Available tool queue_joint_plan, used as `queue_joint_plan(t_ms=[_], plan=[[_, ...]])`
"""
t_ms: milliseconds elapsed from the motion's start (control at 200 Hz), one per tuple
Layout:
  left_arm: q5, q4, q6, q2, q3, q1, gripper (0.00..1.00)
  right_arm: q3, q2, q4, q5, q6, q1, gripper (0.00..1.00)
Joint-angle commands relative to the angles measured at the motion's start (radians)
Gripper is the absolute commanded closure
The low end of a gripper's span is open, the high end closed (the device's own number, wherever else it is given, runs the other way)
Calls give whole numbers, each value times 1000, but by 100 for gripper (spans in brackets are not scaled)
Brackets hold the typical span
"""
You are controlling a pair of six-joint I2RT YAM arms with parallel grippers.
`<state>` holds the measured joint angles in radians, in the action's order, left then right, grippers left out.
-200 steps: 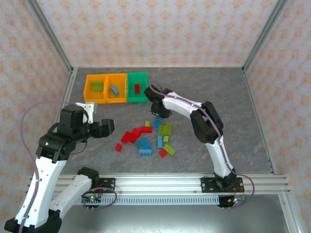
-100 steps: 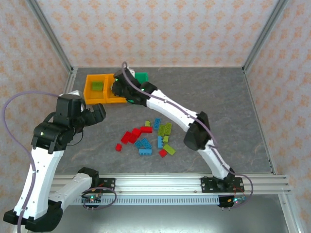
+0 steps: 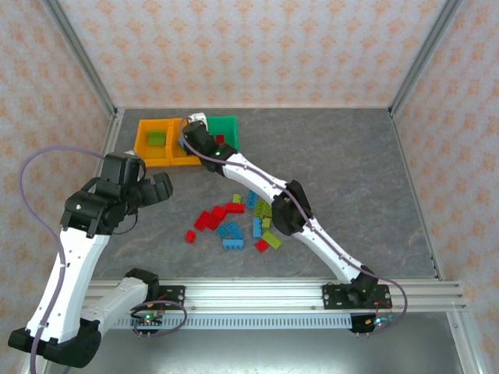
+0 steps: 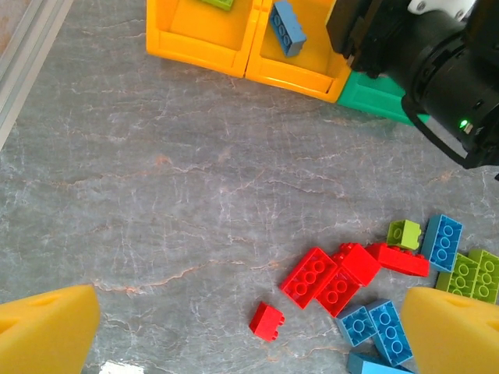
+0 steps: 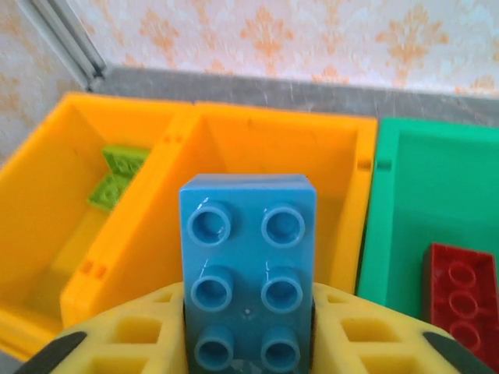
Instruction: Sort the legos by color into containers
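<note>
Since the blue brick (image 5: 248, 273) looks light, stiff and slick, right jaws pinch its flat sides over the middle orange bin (image 5: 273, 144) at 11 o'clock; left jaws wide, empty.

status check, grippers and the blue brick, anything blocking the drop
Left gripper open, above the table near the red bricks. Right gripper shut on blue brick, at middle orange-yellow bin. Nothing seen blocking; second blue brick lies inside.

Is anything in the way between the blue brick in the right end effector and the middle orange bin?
Nothing visible does. The right end effector holds the blue brick at the open top of the middle orange bin, with no lid or arm between them. Another blue brick lies on the bin's floor.
</note>
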<state>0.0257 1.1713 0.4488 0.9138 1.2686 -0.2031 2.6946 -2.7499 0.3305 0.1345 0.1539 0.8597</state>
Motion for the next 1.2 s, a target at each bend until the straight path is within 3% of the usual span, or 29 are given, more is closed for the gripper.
queue_joint_plan(t_ms=[0, 115, 315, 430, 535, 636, 841, 981, 1196], plan=[[-4, 22, 14, 21, -10, -6, 0, 60, -7, -106, -4, -57, -15, 51], [-4, 16, 14, 38, -17, -5, 0, 57, 13, -73, -34, -36, -20, 37], [-26, 6, 4, 76, -14, -6, 0, -1, 140, 40, -119, 16, -25, 32], [-137, -27, -45, 101, -54, -6, 1, -81, 283, 211, -163, 71, -30, 27], [-230, -44, -41, 140, -118, -7, 2, -299, 482, 296, -221, 131, -37, 25], [-268, -72, -25, 172, -183, -25, 5, -627, 705, 273, -267, 203, -44, 25], [-229, -31, -11, 310, -282, -73, 12, -1213, 1117, 159, -213, 307, -45, 24], [-212, -99, 5, 378, -369, -131, 18, -1376, 1266, 161, -156, 358, -45, 23], [-305, -262, 12, 479, -439, -146, 30, -1388, 1314, 231, -135, 372, -45, 23]])
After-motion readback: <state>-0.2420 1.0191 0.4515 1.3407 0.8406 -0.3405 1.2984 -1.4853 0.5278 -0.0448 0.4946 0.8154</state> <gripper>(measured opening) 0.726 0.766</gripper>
